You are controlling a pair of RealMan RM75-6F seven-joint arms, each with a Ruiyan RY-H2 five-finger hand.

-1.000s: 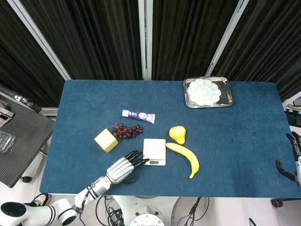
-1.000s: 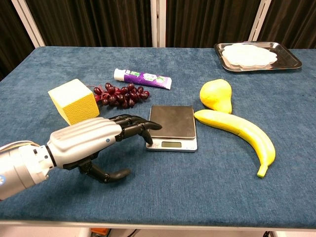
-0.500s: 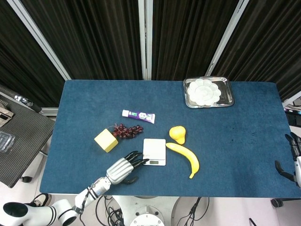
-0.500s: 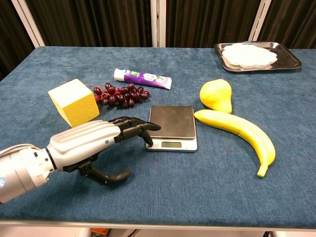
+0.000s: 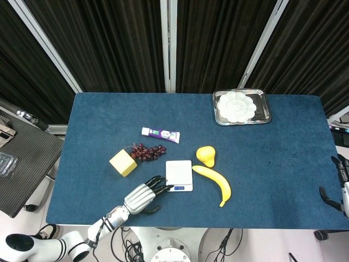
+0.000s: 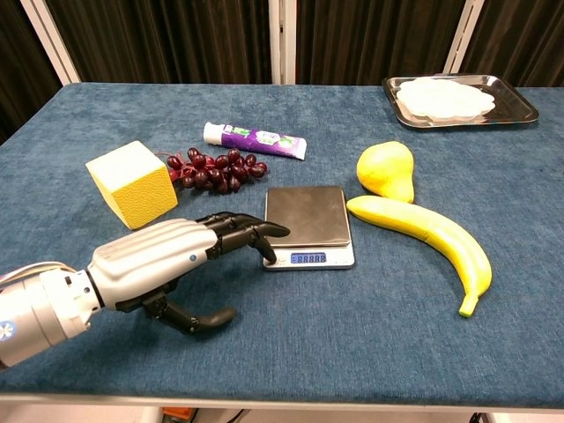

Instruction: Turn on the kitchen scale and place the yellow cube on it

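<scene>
The small kitchen scale [image 6: 308, 223] [image 5: 179, 175] lies at the table's front middle, and its display glows blue with digits. My left hand [image 6: 167, 260] [image 5: 143, 195] reaches in from the front left, fingers extended, with a fingertip [image 6: 268, 256] touching the scale's front left corner. It holds nothing. The yellow cube [image 6: 132, 183] [image 5: 122, 162] stands on the cloth to the left of the scale, behind my left hand and apart from it. My right hand [image 5: 341, 183] hangs at the far right edge, off the table, in the head view only.
Dark grapes [image 6: 213, 170] lie between cube and scale, with a toothpaste tube [image 6: 254, 139] behind them. A pear [image 6: 387, 169] and a banana [image 6: 425, 235] lie right of the scale. A metal tray [image 6: 519, 107] holding a white plate sits at the back right.
The scale's display has lit up blue, and the scale has shifted slightly to the right under my left fingertip. The hand itself has barely moved.
</scene>
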